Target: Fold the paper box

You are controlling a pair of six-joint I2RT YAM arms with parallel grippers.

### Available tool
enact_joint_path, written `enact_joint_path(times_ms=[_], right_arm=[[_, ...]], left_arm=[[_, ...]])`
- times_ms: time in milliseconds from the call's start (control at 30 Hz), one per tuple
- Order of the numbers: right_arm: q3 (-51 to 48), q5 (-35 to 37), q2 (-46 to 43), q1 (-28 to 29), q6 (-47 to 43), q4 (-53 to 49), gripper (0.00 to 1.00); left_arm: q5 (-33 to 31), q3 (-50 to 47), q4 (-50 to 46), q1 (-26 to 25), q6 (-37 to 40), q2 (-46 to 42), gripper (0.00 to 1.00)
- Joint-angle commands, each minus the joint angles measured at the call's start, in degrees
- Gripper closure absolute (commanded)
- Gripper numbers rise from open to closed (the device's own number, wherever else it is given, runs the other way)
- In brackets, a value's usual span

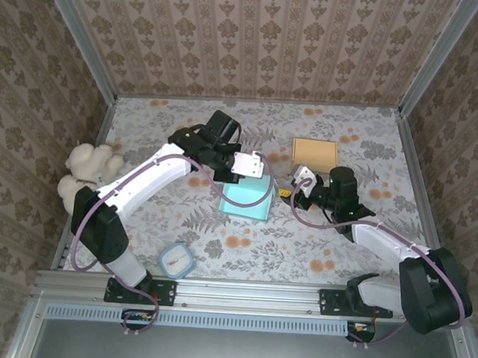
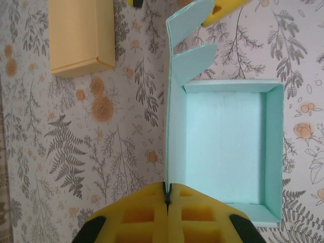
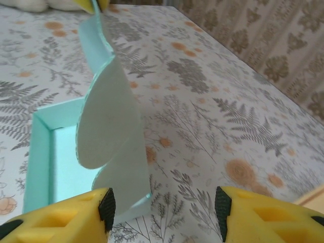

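Near the tan box (image 1: 314, 154), the blue paper box (image 1: 246, 197) sits on the worktop. On its wall, the left fingers (image 2: 144, 217) pinch tight. Open just short of the flap (image 3: 109, 121), the right fingers (image 3: 61, 217) should close softly and bend it inward.

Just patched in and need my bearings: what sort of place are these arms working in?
Probably a lab test cell dressed to look homely, not a real room: wallpapered panels in aluminium framing box in a floral-covered table, with a metal mounting rail along its near edge.
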Motion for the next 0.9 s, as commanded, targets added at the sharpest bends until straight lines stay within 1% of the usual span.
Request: enact_joint_path(times_ms=[0, 67, 133, 167, 267, 333, 433, 467, 533, 567, 700, 733, 800, 833, 867], right_arm=[[3.3, -8.3, 0.9, -0.3, -5.6, -2.1, 0.45], [4.3, -10.0, 1.1, -0.3, -6.7, -3.2, 0.49], [5.1, -11.4, 1.4, -0.3, -7.8, -4.6, 0.49], [5.6, -11.8, 1.5, -0.3, -8.2, -5.4, 0.52], [6.2, -12.5, 1.9, -0.3, -9.0, -6.6, 0.53], [6.3, -12.9, 2.3, -0.3, -9.4, -6.7, 0.56], [6.5, -13.4, 2.8, -0.3, -9.7, -6.8, 0.56], [6.6, -13.6, 3.0, -0.3, -9.9, -6.9, 0.59], [6.6, -14.1, 3.2, -0.4, -10.3, -6.8, 0.59], [6.7, -14.4, 3.3, -0.3, -10.4, -6.8, 0.62], [6.7, -15.2, 3.5, -0.3, -11.2, -7.1, 0.64], [6.8, -15.4, 3.5, -0.4, -11.4, -7.3, 0.66], [6.9, -15.3, 3.6, -0.3, -11.7, -7.6, 0.66], [6.9, -15.4, 3.6, -0.3, -12.0, -7.8, 0.69], [7.0, -15.4, 3.6, -0.3, -12.1, -8.0, 0.7]], left_arm=[[4.0, -0.7, 0.5, -0.4, 2.2, -2.5, 1.0], [4.7, -0.6, 0.7, -0.6, 2.3, -2.6, 1.0], [4.8, -0.6, 1.0, -0.6, 2.3, -2.5, 1.0], [4.8, -0.6, 1.1, -0.7, 2.3, -2.4, 1.0], [5.3, -0.5, 1.3, -0.9, 2.5, -2.2, 1.0], [5.5, -0.6, 1.6, -1.0, 2.5, -2.1, 1.0], [5.9, -0.5, 1.5, -1.2, 2.7, -2.1, 1.0], [6.1, -0.5, 1.5, -1.4, 2.8, -2.2, 1.0], [6.3, -0.4, 1.4, -1.6, 2.9, -2.3, 1.0], [6.4, -0.3, 1.3, -1.8, 3.0, -2.3, 1.0], [6.7, 0.4, 0.3, -2.4, 3.5, -2.4, 1.0], [6.9, 0.6, 0.0, -2.6, 3.6, -2.4, 1.0], [7.0, 0.7, -0.3, -2.9, 3.8, -2.6, 1.0], [7.3, 0.8, -0.6, -3.0, 4.0, -2.6, 1.0], [7.3, 0.9, -0.8, -3.2, 4.0, -2.7, 1.0]])
